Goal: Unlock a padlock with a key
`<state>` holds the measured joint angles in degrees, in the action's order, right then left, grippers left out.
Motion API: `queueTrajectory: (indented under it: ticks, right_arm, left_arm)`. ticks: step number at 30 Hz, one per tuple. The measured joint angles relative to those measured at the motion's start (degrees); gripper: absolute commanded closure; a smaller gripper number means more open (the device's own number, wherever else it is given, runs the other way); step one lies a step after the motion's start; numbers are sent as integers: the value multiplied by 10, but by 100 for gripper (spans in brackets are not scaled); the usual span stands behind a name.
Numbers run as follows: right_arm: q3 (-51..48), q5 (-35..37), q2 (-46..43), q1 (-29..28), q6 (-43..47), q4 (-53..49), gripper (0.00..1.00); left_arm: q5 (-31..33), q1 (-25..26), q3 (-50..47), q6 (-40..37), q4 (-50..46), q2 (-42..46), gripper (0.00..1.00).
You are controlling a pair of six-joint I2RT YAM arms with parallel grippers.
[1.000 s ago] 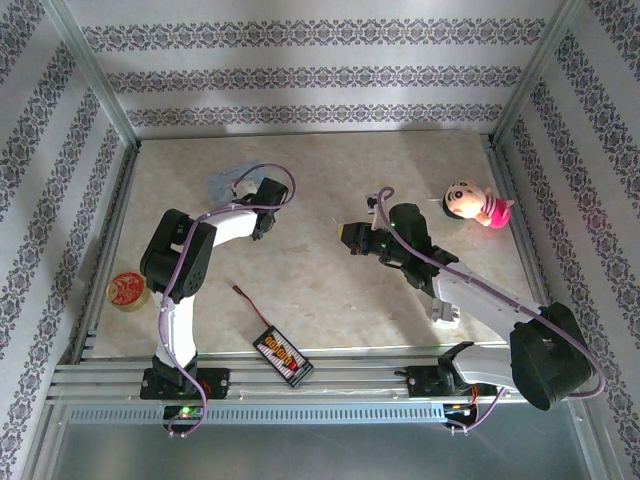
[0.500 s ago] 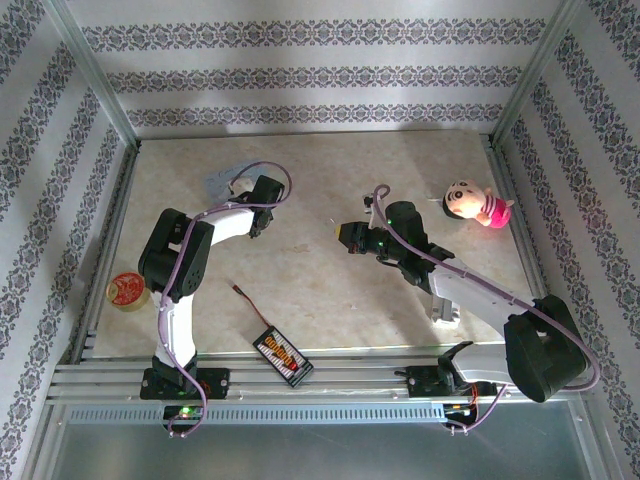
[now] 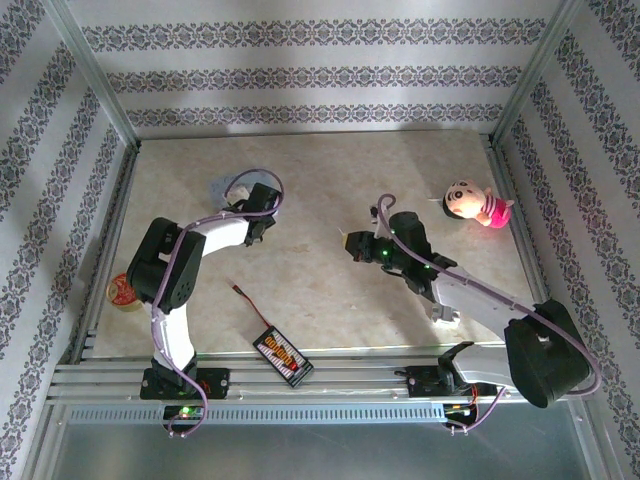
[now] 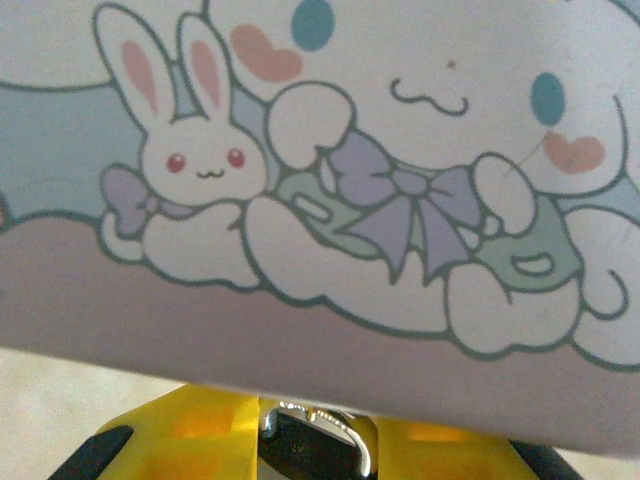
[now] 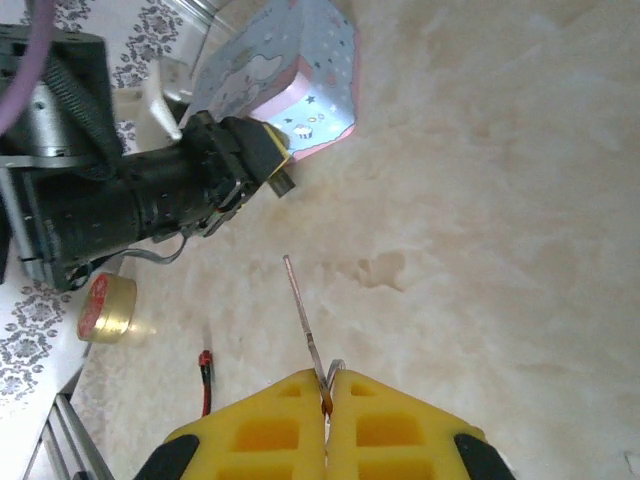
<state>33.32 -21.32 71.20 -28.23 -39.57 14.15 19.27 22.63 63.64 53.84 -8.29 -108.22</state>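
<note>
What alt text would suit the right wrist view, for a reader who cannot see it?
The yellow right hand pinches a thin key that points forward over a beige table. Ahead, the left hand holds a small padlock near a light-blue tin.

Patterned walls [image 3: 320,75] enclose a marble-look table [image 3: 320,170]

Grey-and-white wallpaper with floral bands covers the back and both sides, and slanted aluminium posts [image 3: 95,75] stand at the table's far corners. The beige, veined top lies under soft, even light. Slotted metal rails [image 3: 330,365] run along its near edge.
</note>
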Motion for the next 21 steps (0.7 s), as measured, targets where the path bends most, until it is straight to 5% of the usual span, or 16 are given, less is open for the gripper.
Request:
queueTrajectory:
  ticks: [10, 17, 21]
  right_arm:
    - [-92, 35, -101, 0, -10, -11, 100]
    - [-143, 55, -144, 4, -10, -22, 100]
    - [-151, 59, -149, 4, -10, -31, 100]
  left_arm:
    - [-19, 135, -28, 124, -11, 29, 81]
    - [-58, 186, 0, 155, -21, 11, 45]
    - [-53, 189, 8, 158, -25, -8, 38]
